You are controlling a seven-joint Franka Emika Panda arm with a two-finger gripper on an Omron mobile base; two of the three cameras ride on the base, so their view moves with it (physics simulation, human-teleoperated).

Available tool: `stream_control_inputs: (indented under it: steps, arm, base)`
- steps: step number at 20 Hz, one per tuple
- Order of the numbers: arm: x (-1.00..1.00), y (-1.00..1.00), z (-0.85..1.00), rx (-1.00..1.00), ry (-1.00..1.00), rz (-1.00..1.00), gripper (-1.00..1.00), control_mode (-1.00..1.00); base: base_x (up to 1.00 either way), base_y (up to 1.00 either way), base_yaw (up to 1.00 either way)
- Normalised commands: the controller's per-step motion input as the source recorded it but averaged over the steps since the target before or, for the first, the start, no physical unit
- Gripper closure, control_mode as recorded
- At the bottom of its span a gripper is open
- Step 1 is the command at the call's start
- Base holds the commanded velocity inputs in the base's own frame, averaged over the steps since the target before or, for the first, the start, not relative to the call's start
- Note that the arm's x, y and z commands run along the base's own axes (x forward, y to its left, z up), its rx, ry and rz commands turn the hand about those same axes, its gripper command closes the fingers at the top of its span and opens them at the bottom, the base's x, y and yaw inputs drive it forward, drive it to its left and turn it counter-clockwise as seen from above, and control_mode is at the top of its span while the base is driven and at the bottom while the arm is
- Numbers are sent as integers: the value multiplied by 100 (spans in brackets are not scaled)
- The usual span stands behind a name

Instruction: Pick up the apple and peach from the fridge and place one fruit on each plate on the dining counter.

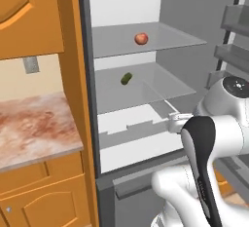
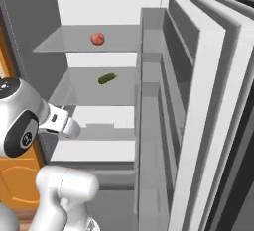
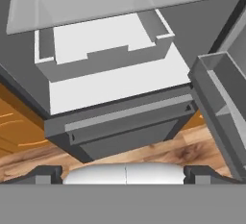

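Red fruit (image 1: 141, 38) mid-shelf (clear of edges), pincer (image 3: 123, 174) spread wide.

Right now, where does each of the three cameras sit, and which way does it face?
Left base view: behind the arm's left, facing the open fridge; arm lower right.
Right base view: behind its right, same fridge interior plus door shelves; arm lower left.
Hand view: on the hand, looking down at the white drawers and wood floor; open pincer tips at the bottom.
Both base views share the red fruit and green item.
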Motion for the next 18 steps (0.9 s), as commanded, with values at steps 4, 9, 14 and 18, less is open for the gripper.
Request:
stream_control_inputs:
  steps: [4, 9, 14, 18]
  arm:
    - [0, 0, 0, 0, 0, 0, -100, 100]
    - [0, 0, 0, 0, 0, 0, -100, 100]
    - [0, 0, 0, 0, 0, 0, -100, 100]
    - [0, 0, 0, 0, 0, 0, -100, 100]
  base:
    - [48, -22, 20]
    - [56, -19, 22]
    - [52, -26, 19]
    - [51, -35, 23]
